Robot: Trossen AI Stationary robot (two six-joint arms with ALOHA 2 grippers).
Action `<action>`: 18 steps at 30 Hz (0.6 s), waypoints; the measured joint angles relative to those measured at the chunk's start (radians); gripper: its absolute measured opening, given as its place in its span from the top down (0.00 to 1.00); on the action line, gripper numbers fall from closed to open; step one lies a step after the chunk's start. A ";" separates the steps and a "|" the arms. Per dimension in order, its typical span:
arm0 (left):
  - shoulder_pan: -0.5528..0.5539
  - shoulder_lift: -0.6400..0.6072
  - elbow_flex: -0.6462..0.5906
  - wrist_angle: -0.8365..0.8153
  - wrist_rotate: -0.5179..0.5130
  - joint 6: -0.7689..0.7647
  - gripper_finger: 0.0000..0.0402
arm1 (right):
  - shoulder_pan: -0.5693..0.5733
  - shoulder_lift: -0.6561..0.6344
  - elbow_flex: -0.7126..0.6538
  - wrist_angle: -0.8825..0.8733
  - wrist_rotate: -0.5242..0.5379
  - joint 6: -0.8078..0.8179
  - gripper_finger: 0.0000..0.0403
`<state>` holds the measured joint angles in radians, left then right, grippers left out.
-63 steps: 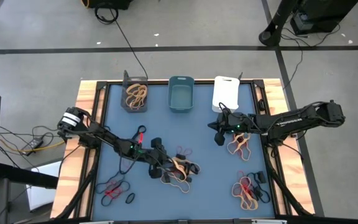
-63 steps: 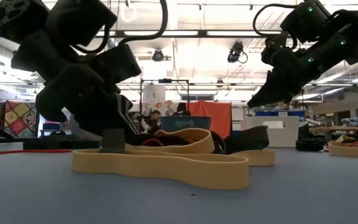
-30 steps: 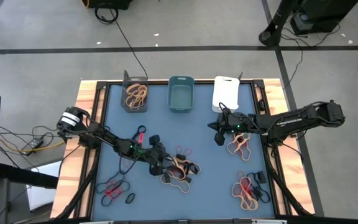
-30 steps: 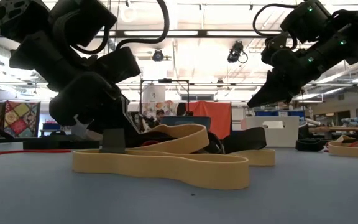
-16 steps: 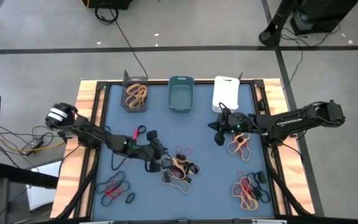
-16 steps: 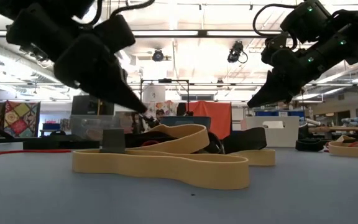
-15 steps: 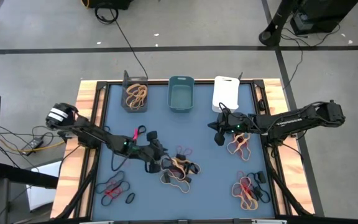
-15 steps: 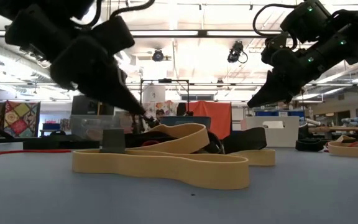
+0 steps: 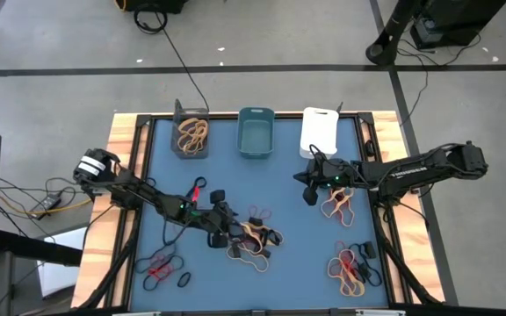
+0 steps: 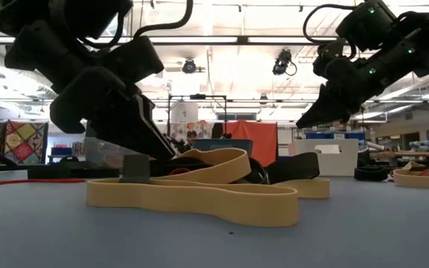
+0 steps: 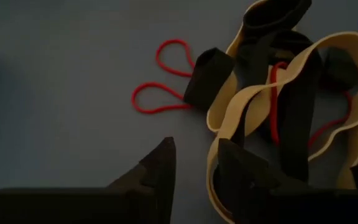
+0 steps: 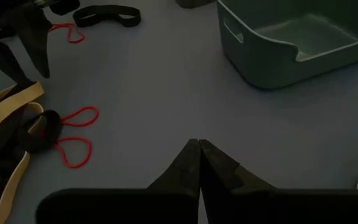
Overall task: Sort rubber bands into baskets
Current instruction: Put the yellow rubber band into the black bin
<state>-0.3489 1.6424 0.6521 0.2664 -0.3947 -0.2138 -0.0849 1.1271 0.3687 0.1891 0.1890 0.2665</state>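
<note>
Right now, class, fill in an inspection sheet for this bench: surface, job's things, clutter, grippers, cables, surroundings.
Surface: blue mat, wooden rim.
Job's things: grey basket holds tan bands; teal basket looks empty; white basket contents unclear; mixed band piles on mat.
Clutter: nothing seen.
Grippers: left gripper open at centre pile; right gripper shut, empty, above mat.
Cables: black cable on floor.
Surroundings: workshop, orange panel.
</note>
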 joint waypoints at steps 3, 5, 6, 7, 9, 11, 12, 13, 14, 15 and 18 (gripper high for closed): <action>0.000 0.000 0.000 0.005 0.006 0.000 0.69 | 0.000 0.000 0.000 0.000 0.000 0.000 0.97; 0.000 0.000 0.000 0.013 0.013 0.000 0.69 | 0.000 0.000 0.000 0.000 0.000 0.000 0.97; 0.000 0.000 0.000 0.020 0.020 0.000 0.69 | 0.000 0.000 0.000 0.000 0.000 0.000 0.97; 0.000 0.000 0.000 0.024 0.024 0.000 0.69 | 0.000 0.000 0.000 0.000 0.000 0.000 0.97; 0.000 0.000 0.000 0.028 0.028 0.000 0.69 | 0.000 0.000 0.000 0.000 0.000 0.000 0.97; 0.000 0.002 0.000 0.030 0.028 0.000 0.69 | 0.000 0.000 0.000 0.000 0.000 0.000 0.97; 0.000 0.010 0.000 0.037 0.028 0.000 0.69 | 0.000 0.000 0.000 0.000 0.000 0.000 0.97; 0.000 0.020 0.001 0.040 0.029 0.000 0.69 | 0.000 0.000 0.000 0.000 0.000 0.000 0.97; 0.000 0.032 0.001 0.041 0.030 0.000 0.69 | 0.000 0.000 0.000 -0.001 0.000 0.000 0.97; 0.000 0.045 0.001 0.044 0.031 0.000 0.69 | 0.000 0.000 0.000 -0.001 0.000 0.000 0.97; 0.000 0.069 0.001 0.057 0.019 -0.001 0.69 | 0.000 0.000 0.000 -0.002 0.000 0.000 0.97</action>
<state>-0.3489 1.7113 0.6529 0.3238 -0.3753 -0.2147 -0.0849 1.1271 0.3687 0.1874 0.1890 0.2661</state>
